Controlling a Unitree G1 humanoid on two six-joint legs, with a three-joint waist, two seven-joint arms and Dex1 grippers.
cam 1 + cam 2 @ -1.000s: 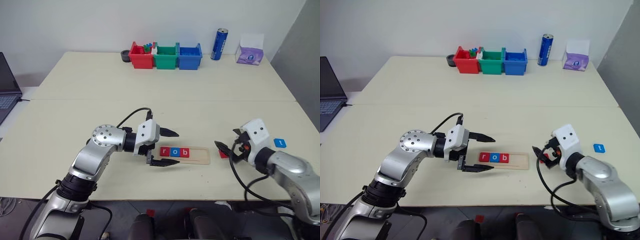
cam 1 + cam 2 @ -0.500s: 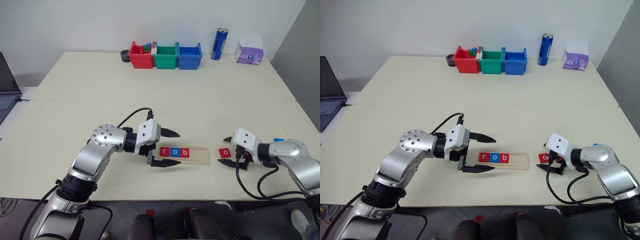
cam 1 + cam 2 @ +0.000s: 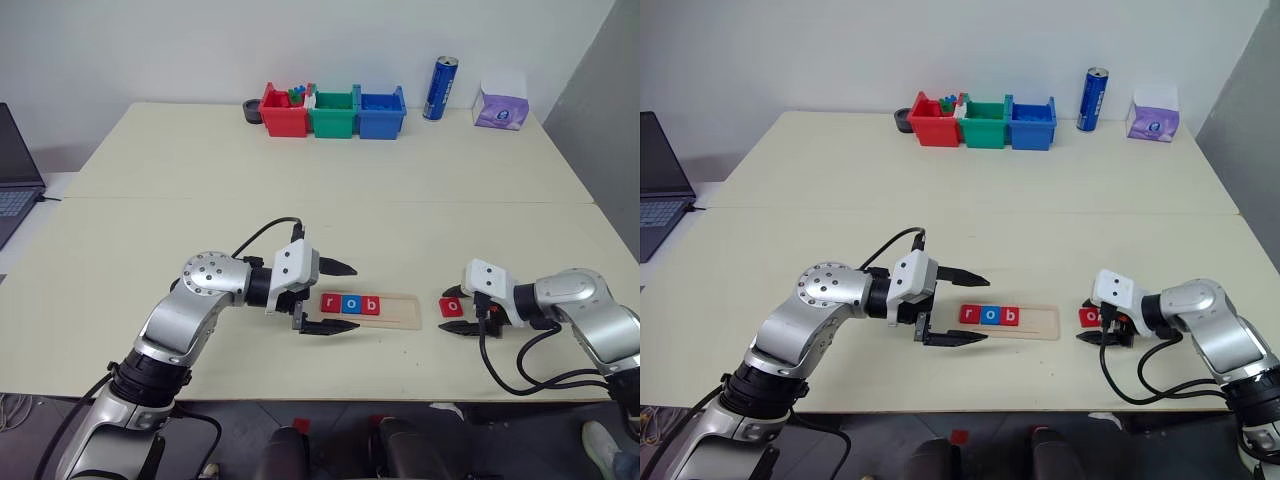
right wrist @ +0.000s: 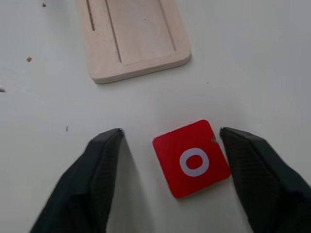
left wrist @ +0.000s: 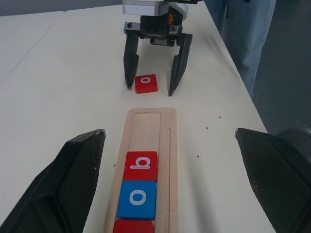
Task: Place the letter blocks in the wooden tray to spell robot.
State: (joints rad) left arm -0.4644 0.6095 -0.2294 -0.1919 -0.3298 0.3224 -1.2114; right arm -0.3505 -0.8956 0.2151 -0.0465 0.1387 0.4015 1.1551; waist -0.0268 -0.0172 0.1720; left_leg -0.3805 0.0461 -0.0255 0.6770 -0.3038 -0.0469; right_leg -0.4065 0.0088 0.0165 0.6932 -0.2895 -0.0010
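The pale, smooth-grained wooden tray (image 3: pixel 372 310) — a long narrow strip with rounded corners and a shallow groove — lies on the matte cream counter (image 3: pixel 320 190), holding three flat square letter blocks (image 3: pixel 350 304) reading r, o, b at its left end. A loose red o tile (image 4: pixel 192 158) lies flat just off the tray's right end, between the right end effector's (image 3: pixel 460 312) black tapered fingers, which straddle it apart, one tip touching its corner. The left end effector (image 3: pixel 334 296) hovers at the tray's left end — fingers spread wide, pointing along the tray.
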